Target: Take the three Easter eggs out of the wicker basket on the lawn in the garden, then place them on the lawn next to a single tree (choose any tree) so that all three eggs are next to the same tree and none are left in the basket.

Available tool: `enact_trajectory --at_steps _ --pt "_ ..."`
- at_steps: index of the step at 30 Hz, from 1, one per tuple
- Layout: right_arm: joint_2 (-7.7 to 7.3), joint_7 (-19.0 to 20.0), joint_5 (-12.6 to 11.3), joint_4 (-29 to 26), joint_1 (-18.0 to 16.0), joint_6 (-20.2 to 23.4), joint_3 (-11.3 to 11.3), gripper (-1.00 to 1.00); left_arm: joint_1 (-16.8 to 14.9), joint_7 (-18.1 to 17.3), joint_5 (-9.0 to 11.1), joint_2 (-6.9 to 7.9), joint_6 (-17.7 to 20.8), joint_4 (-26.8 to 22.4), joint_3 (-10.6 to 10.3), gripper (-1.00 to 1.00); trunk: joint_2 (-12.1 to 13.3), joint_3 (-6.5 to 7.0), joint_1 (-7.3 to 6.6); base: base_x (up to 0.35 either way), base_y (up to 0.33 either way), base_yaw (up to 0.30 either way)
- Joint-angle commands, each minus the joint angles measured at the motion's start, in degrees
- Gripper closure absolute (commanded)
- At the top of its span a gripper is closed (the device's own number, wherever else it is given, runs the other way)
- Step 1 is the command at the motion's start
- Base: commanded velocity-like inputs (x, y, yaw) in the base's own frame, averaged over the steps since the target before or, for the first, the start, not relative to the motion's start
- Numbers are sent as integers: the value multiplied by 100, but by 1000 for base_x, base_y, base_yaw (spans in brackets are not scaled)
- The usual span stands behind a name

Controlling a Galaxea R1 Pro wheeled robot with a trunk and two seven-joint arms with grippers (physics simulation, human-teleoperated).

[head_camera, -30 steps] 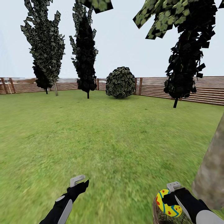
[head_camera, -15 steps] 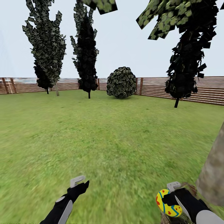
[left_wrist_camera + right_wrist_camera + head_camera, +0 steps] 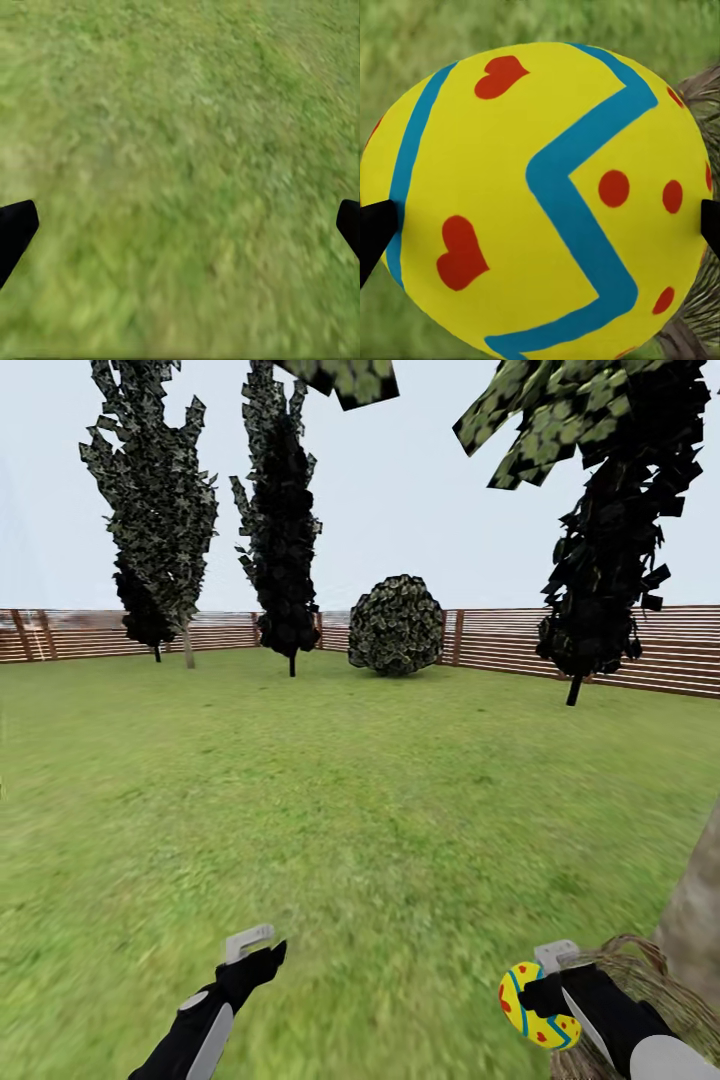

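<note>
Yellow Easter egg (image 3: 538, 1007) pinched in right gripper (image 3: 532, 992) beside wicker basket (image 3: 650, 985), lifted clear for placing by tree (image 3: 697, 920); left gripper (image 3: 252, 943) fingers spread wide, empty over lawn (image 3: 330, 810).

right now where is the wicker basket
In the head view the wicker basket sits at the lower right on the lawn, behind the right end effector and its Easter egg, against a trunk.

No readable text, label, brand or number is showing anywhere. The egg (image 3: 540, 195) is carrying only painted red hearts, red dots and a blue zigzag band, not writing.
</note>
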Motion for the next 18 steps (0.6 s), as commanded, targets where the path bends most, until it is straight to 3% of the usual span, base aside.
enact_trajectory --at_steps 1,4,9,14,18 --pt "-4 30 53 -13 -2 33 16 100 -2 -15 59 -5 39 9 19 -100 -3 -6 -1 -82 329 0" --pt "2 30 43 -13 -2 35 17 100 -2 -15 59 -5 39 57 19 -100 -3 -4 -1 -82 329 -78" --pt "-4 30 31 -5 -2 65 3 100 -2 -19 59 -5 39 64 19 -100 -3 12 -1 -35 315 -266" --pt "-12 30 29 -5 -2 70 3 100 -2 -24 90 -1 -151 64 30 -100 -3 29 -1 24 58 -286" --pt "-23 30 23 -5 -2 62 3 100 -2 -32 110 4 -188 64 45 -100 -3 36 -1 235 135 -293"
